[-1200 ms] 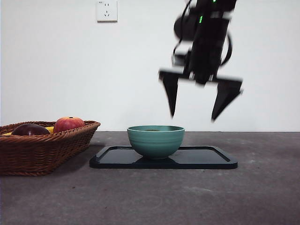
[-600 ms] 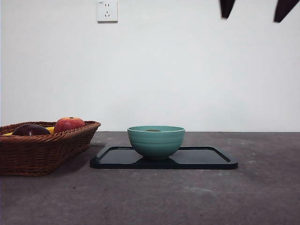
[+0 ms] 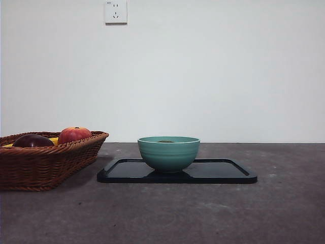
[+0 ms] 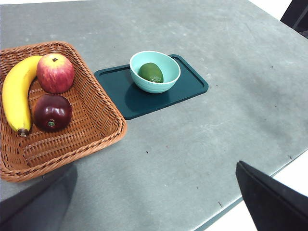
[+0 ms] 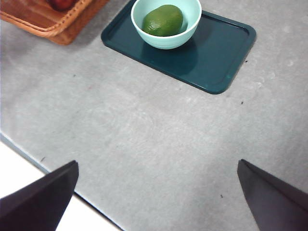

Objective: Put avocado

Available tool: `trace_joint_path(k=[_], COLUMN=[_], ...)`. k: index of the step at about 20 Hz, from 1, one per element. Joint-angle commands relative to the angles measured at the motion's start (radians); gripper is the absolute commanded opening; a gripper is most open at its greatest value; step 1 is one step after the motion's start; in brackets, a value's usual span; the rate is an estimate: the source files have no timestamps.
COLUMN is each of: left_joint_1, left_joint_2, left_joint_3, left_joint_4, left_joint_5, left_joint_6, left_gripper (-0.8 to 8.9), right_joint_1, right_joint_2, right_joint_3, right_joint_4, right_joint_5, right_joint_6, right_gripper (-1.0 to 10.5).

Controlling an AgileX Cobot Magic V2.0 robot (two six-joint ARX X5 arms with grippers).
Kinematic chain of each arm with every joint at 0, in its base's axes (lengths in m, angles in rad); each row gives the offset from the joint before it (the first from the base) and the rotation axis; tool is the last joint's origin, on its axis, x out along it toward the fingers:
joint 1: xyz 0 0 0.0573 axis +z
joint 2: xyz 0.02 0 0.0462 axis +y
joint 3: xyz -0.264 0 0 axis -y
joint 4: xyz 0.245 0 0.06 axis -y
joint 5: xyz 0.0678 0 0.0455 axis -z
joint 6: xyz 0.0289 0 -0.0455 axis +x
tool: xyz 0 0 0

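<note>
The black jaw tips that hung at the top of the front view half a second ago are gone, and no arm shows there now. The avocado (image 5: 163, 20) lies inside the bowl (image 5: 166, 41), which stands on the dark tray (image 5: 211, 53). From the front only a dark sliver, probably its top, clears the rim. Both the left gripper (image 4: 154, 202) and the right gripper (image 5: 159, 197) hang high above the table with jaws spread wide, holding nothing. The left wrist view shows the basket (image 4: 98, 120) with the banana (image 4: 17, 96), apple (image 4: 55, 73) and dark fruit (image 4: 52, 112).

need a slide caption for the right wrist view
Avocado resting in the teal bowl on the dark tray, right tool open above.
</note>
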Motion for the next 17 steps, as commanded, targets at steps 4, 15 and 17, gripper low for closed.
trace_joint_path(k=[4,15,17], left_joint_1=[-0.011,-0.011,-0.011], left_joint_2=[0.000,0.000,0.000], left_joint_3=[0.010,0.010,0.010], left_joint_4=[0.010,-0.016,-0.015], left_joint_5=[-0.005,-0.005,-0.005], left_joint_6=[0.005,0.002,0.002], left_gripper=[5.29,0.20,0.17], right_joint_1=[0.013,0.013,0.013], right_joint_2=[-0.087,-0.098,-0.098], right_joint_3=[-0.002,-0.002,-0.002], right_joint_4=[0.012,0.013,0.013], right_joint_5=[0.002,0.035,0.046], right_joint_6=[0.019,0.020,0.021], right_gripper=[5.9,0.0,0.1])
